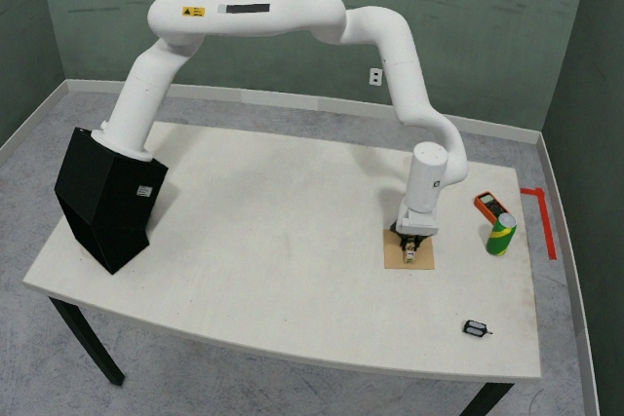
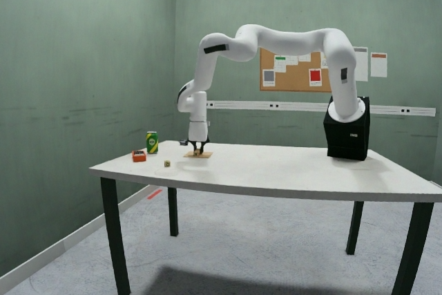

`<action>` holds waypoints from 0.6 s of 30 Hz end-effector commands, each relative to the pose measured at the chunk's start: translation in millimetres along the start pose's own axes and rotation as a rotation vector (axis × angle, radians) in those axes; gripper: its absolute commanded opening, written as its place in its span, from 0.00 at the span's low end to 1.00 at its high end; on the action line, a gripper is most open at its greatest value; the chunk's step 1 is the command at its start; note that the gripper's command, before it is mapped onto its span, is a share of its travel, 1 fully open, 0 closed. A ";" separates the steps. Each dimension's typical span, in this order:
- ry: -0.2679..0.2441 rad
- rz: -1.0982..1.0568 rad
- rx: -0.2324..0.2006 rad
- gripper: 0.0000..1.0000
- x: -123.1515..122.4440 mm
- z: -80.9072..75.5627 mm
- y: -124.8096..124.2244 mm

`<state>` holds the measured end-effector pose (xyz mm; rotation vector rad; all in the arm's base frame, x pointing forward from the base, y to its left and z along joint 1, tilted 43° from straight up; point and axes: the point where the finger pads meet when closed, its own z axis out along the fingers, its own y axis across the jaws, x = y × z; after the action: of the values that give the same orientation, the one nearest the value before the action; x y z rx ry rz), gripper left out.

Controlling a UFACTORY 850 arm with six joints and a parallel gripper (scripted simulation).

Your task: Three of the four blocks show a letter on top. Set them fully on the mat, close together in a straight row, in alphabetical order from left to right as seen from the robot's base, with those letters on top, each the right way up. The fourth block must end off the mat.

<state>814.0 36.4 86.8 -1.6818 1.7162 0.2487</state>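
Note:
A small brown mat (image 1: pixel 409 250) lies on the right part of the white table; it also shows in the exterior view (image 2: pixel 197 155). My gripper (image 1: pixel 409 241) points straight down and stands low over the mat's far part. It is shut on a small block, which the fingers mostly hide. In the exterior view the fingertips (image 2: pixel 197 150) reach almost to the mat. Right in front of the fingers, a block with a T on top (image 1: pixel 410 253) sits on the mat, with another block close beside it. One more small block (image 2: pixel 166 163) lies on the table off the mat.
A green and yellow can (image 1: pixel 500 234) stands right of the mat, with an orange meter (image 1: pixel 490 206) behind it. A small black object (image 1: pixel 476 328) lies near the front right edge. My black base pedestal (image 1: pixel 108 195) stands at the far left.

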 end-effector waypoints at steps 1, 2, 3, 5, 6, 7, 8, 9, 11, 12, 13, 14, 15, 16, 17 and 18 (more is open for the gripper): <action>0.000 -0.001 0.002 0.23 0.0 -0.3 -1.1; 0.000 -0.001 0.002 0.23 0.0 0.0 -1.1; 0.000 -0.001 0.002 0.23 0.0 0.3 -1.1; 0.000 -0.001 0.002 0.23 0.0 0.9 -1.1; 0.000 -0.001 0.002 0.23 0.0 1.2 -1.1; 0.000 -0.001 0.002 0.23 0.0 1.5 -1.1; 0.000 -0.001 0.002 0.23 0.0 1.7 -1.1; 0.000 -0.001 0.002 0.23 0.0 2.0 -1.1; 0.000 -0.001 0.002 0.23 0.0 2.3 -1.1; 0.000 -0.001 0.002 0.23 0.0 2.4 -1.1; 0.000 -0.001 0.002 0.23 0.0 2.4 -1.1; 0.000 -0.001 0.002 0.23 0.0 2.4 -1.1; 0.000 -0.001 0.002 0.23 0.0 2.5 -1.1; 0.000 -0.001 0.002 0.23 0.0 2.6 -1.1; 0.000 -0.001 0.002 0.23 0.0 2.6 -1.1; 0.000 -0.001 0.002 0.23 0.0 2.6 -1.1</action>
<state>815.3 38.5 84.2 -1.6818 1.7162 0.2487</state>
